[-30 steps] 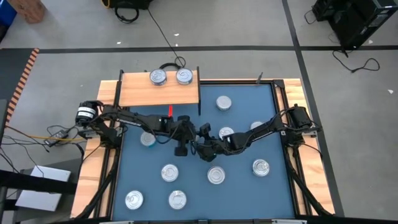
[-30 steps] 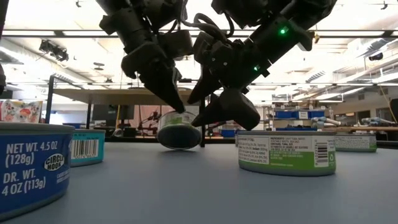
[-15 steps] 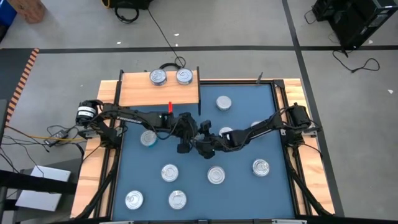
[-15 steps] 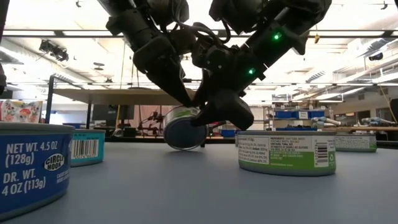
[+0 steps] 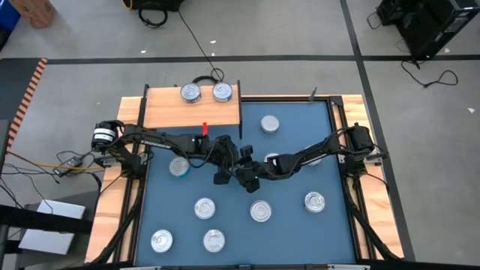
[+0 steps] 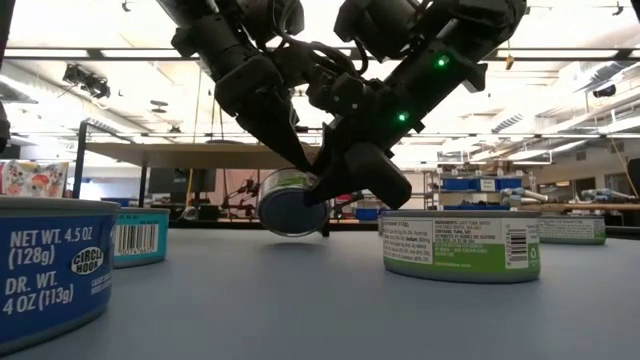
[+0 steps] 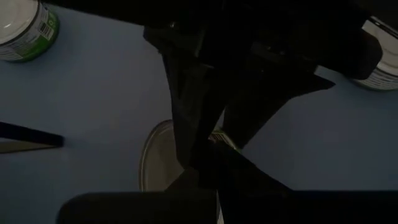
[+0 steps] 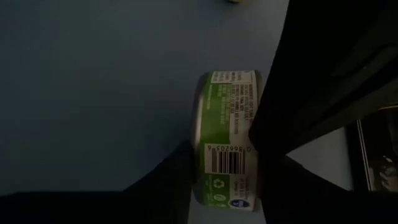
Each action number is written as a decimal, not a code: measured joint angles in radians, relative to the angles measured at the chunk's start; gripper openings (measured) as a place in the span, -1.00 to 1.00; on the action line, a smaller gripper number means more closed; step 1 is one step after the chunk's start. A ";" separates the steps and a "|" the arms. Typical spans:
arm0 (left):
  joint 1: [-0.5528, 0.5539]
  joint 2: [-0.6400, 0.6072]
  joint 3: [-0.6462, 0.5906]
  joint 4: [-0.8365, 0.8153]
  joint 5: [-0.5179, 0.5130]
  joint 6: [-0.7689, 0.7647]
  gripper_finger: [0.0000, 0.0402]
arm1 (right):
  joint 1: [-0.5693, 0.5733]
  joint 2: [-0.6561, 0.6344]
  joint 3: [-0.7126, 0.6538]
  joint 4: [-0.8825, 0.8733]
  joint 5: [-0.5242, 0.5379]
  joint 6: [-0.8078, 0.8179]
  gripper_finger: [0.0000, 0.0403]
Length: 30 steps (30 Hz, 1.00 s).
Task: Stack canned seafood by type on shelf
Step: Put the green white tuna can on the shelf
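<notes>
A green-labelled can (image 6: 290,203) of canned seafood stands tipped up on its rim at the middle of the blue table (image 5: 300,232), one flat face toward the near edge. My left gripper (image 6: 301,163), shut, comes down on it from the left. My right gripper (image 6: 335,187) reaches in from the right and is shut on this can (image 8: 227,155). In the high view the two grippers (image 5: 234,169) hide it. The light wooden shelf (image 5: 169,112) at the far left carries two cans (image 5: 190,92) (image 5: 221,91) that rest on their bases. My left gripper touches the can's upper rim (image 6: 292,174) with its shut fingertips, slanting down from the left. My right gripper pinches the can across its two flat faces, one finger (image 8: 177,177) on each, beside the label (image 8: 229,163). It slants down from the table's right. The can is on edge; I cannot tell whether its lower rim (image 6: 290,235) touches the table.
Several other cans sit on the table: one at the far middle (image 5: 269,124), one under the left arm (image 5: 178,166), others along the near half (image 5: 204,208) (image 5: 260,211) (image 5: 314,201) (image 5: 160,240). A green-labelled can (image 6: 460,245) and a blue one (image 6: 45,265) stand close in the low view.
My right gripper has moved toward the table's left onto the can and its fingers have closed around it. The can has tipped from a slight lean to standing on edge, its flat face turned toward the near side. My left gripper has stayed on its upper rim.
</notes>
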 joint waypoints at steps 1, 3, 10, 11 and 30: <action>0.000 0.000 0.000 0.001 0.003 0.000 -1.00 | 0.000 0.000 0.000 0.000 0.000 0.000 -0.31; 0.000 0.000 0.000 0.001 0.017 0.000 -0.99 | 0.000 0.000 0.000 0.000 0.000 0.000 -0.31; -0.018 -0.013 0.002 -0.034 0.009 0.035 -0.81 | 0.023 0.000 0.000 0.014 0.012 -0.004 -0.30; -0.026 -0.017 0.002 -0.036 -0.004 0.044 -0.77 | 0.025 0.000 0.000 0.015 0.018 -0.004 -0.30; -0.277 -0.102 0.000 -0.141 -0.634 0.142 0.12 | 0.052 -0.133 0.000 0.003 0.049 0.027 -0.29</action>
